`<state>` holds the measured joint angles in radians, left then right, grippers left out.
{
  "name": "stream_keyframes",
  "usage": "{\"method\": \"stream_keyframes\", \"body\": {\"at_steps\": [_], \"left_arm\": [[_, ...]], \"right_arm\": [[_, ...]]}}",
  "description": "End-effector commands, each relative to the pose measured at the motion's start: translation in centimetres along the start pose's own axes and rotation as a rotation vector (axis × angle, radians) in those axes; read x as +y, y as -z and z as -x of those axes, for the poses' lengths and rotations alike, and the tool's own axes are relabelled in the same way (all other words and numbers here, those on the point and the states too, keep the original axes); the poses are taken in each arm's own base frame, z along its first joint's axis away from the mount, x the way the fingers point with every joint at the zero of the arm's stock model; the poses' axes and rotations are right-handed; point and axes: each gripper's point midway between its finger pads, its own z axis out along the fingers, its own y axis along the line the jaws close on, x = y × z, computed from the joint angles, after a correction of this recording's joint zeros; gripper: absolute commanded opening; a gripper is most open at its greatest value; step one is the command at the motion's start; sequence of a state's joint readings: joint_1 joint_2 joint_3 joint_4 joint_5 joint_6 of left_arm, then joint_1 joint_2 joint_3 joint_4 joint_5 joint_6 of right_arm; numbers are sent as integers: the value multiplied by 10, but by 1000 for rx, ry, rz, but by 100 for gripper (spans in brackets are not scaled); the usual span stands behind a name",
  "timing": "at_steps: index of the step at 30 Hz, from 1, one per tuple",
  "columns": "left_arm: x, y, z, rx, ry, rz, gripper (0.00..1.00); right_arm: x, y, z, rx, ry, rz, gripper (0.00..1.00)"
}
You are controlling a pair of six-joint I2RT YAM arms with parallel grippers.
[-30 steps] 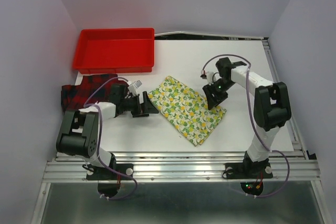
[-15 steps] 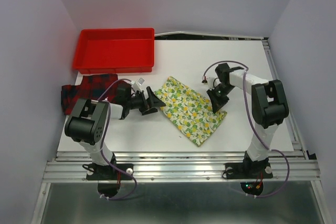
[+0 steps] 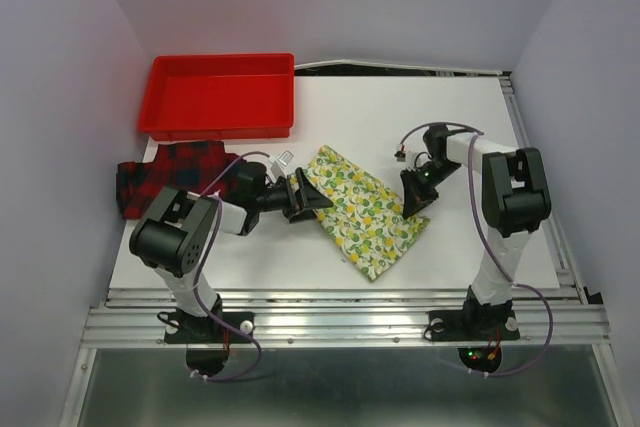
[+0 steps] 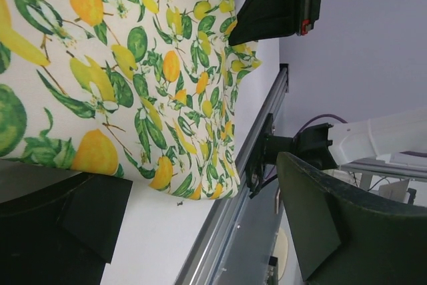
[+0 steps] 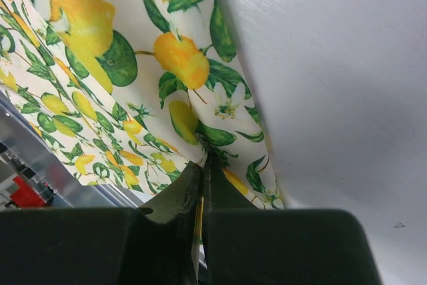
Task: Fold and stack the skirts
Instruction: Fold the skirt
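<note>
The lemon-print skirt lies flat and slanted at mid-table. My right gripper is shut on its right corner; in the right wrist view the cloth is pinched between the closed fingertips. My left gripper stands open at the skirt's left edge. In the left wrist view the fabric reaches one finger, while the other finger stands far off it. The red-and-black plaid skirt lies spread at the left, partly under the left arm.
A red plastic tray sits at the back left. The table's metal front rail runs close below the lemon skirt's near corner. The right arm's cable hangs just behind the skirt.
The left gripper has slid right from beside the plaid skirt to the lemon skirt's left edge. The right gripper has come down onto the skirt's right corner and shut on it.
</note>
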<state>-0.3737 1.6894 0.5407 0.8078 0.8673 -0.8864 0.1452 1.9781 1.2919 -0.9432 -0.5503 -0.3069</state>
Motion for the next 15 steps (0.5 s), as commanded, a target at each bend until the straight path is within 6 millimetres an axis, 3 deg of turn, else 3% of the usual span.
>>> {"method": "stream_keyframes", "body": {"at_steps": [1, 5, 6, 8, 10, 11, 12, 15], "left_arm": [[-11, -6, 3, 0, -21, -60, 98], [6, -16, 0, 12, 15, -13, 98], [26, -18, -6, 33, 42, 57, 98], [37, -21, -5, 42, 30, 109, 98], [52, -18, -6, 40, 37, 169, 98], [54, -18, -6, 41, 38, 176, 98], [57, -18, -8, 44, 43, 185, 98], [58, -18, -7, 42, 40, 189, 98]], "right_arm": [[10, -3, -4, 23, -7, 60, 1], [10, 4, 4, 13, 6, 49, 1], [6, 9, 7, 3, 10, 34, 1], [0, 14, 8, 8, 27, -14, 1], [-3, 19, 8, 11, 47, -45, 10], [-4, 23, 9, 8, 53, -61, 23], [-8, 26, 8, 12, 59, -88, 30], [-13, 31, 6, 20, 76, -136, 35]]}}
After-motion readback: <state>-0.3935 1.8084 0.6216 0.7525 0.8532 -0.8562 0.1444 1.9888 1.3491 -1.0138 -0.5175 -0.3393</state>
